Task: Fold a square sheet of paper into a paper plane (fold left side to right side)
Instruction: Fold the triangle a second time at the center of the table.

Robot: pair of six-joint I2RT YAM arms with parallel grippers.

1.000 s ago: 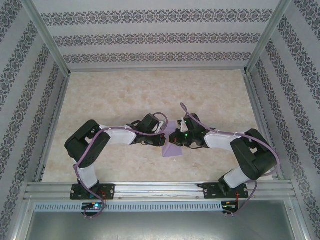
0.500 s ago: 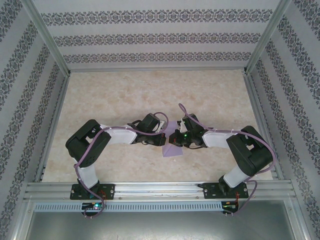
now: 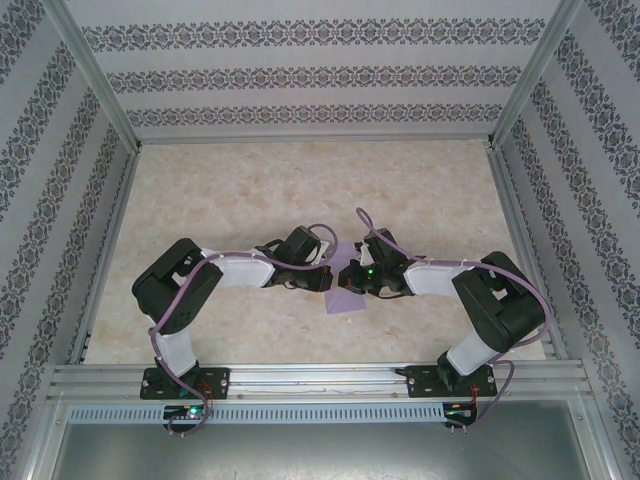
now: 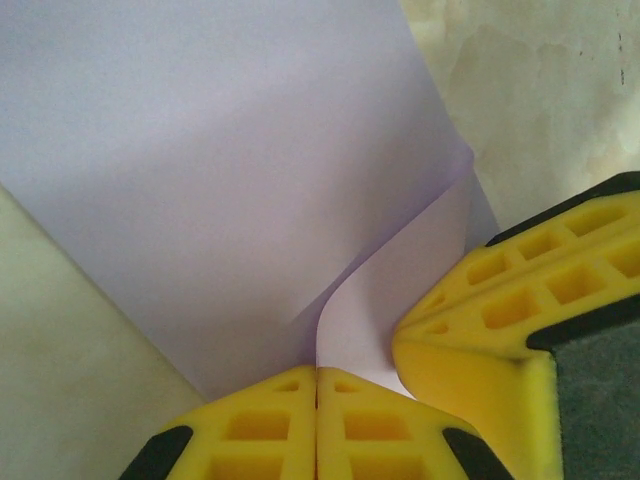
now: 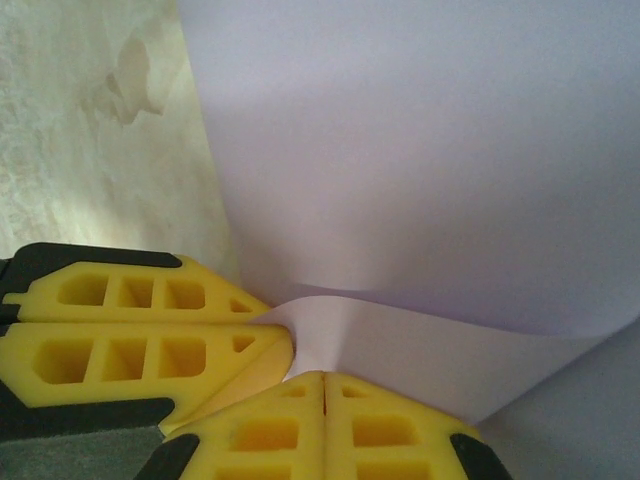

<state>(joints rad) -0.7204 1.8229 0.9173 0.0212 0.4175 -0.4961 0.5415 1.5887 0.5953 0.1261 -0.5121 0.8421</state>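
Clenched left fingers pinched a raised corner of the thin lavender square paper sheet; clenched right fingers sat just beside.

Beige marbled tabletop, damask-striped walls, aluminium frame rail along the near edge

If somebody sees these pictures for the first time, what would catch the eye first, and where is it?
First, the two arms bent toward each other at the middle of the pale marbled table, meeting over a small piece of lavender paper. Up close, the bright yellow fingers stand out: the left gripper and the right gripper are both closed, tips almost together at a raised flap of the paper.
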